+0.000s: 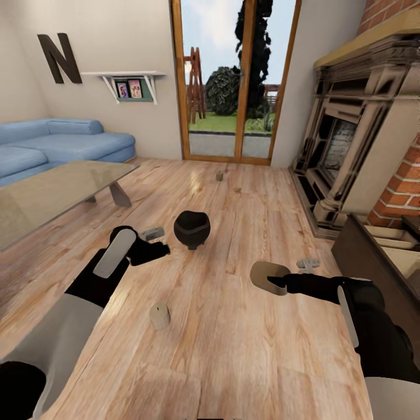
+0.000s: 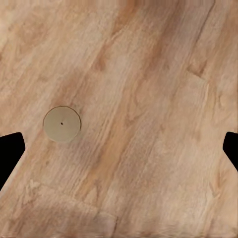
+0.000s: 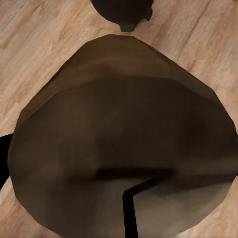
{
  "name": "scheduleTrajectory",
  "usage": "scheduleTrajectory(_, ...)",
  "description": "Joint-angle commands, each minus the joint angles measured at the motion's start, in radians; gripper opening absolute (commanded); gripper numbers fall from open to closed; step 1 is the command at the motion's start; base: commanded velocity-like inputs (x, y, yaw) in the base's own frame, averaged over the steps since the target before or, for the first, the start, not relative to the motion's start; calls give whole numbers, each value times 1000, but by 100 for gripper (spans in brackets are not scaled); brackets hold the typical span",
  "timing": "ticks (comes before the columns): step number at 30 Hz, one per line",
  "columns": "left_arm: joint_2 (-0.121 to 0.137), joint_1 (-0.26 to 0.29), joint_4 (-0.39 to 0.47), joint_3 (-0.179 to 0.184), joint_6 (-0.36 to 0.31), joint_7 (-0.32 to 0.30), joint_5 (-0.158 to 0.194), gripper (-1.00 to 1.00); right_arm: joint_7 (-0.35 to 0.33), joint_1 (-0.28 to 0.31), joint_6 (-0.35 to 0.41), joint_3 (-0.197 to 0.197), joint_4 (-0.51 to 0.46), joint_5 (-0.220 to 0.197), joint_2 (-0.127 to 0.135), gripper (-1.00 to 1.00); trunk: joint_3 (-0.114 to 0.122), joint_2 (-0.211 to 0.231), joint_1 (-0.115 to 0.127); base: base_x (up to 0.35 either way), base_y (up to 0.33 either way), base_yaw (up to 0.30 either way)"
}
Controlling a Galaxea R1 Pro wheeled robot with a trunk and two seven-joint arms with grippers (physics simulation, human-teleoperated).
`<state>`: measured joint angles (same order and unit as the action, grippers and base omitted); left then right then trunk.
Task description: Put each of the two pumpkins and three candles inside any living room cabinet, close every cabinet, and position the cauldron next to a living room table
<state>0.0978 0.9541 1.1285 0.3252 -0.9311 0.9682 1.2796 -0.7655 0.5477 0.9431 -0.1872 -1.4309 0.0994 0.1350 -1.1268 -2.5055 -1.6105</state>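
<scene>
Right gripper [image 1: 279, 282] is clamping a candle [image 1: 267, 276] above the floor [image 1: 233, 350]. Left gripper [image 2: 119, 148] is hanging wide open, holding nothing, over another candle [image 2: 62, 124] standing on the boards. The cauldron [image 1: 192, 228] is sitting ahead, between both arms.

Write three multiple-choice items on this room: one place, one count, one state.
1. The cauldron stands: A on the glass table; B on the floor; C in the fireplace.
2. Candles standing on the floor: A one; B two; C four.
3. The left gripper is: A open; B shut on the cauldron; C shut on a pumpkin.
B: it rests on the planks. B: near candle and far candle; the held candle is in the right gripper. A: its fingers are spread wide.
</scene>
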Motion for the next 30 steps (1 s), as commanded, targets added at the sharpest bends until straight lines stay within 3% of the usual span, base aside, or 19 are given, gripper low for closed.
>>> scheduleTrajectory(1, -2, 2, -17, 1, 0, 0, 0, 100, 0, 0, 0, 0, 0, 0, 0, -100, 4, 0, 0, 0, 0, 0)
scheduleTrajectory(5, 0, 20, -80, 0, -4, 1, 1, 100, 0, 0, 0, 0, 0, 0, 0, -100, 19, 1, 2, 0, 0, 0)
scheduleTrajectory(8, -1, 58, -224, -4, -38, 1, 1, 100, 0, 0, 0, 0, 0, 0, 0, -100, 31, 2, 4, 0, 0, 0)
scheduleTrajectory(9, -5, 87, -309, -5, -58, 0, 1, 100, 0, 0, 0, 0, 0, 0, 0, -100, 35, 2, 4, 0, 0, 0)
scheduleTrajectory(19, -5, 223, -521, -2, -79, 1, -3, 100, 0, 0, 0, 0, 0, 0, 0, -100, 74, 4, 9, 0, 0, 0)
scheduleTrajectory(25, -10, 231, -614, 3, -81, -3, -3, 100, 0, 0, 0, 0, 0, 0, 0, -100, 96, 17, 17, 0, 0, 0)
scheduleTrajectory(30, -39, 222, -630, 2, -72, -7, -1, 100, 0, 0, 0, 0, 0, 0, 1, -100, 102, 31, 24, 0, 0, 0)
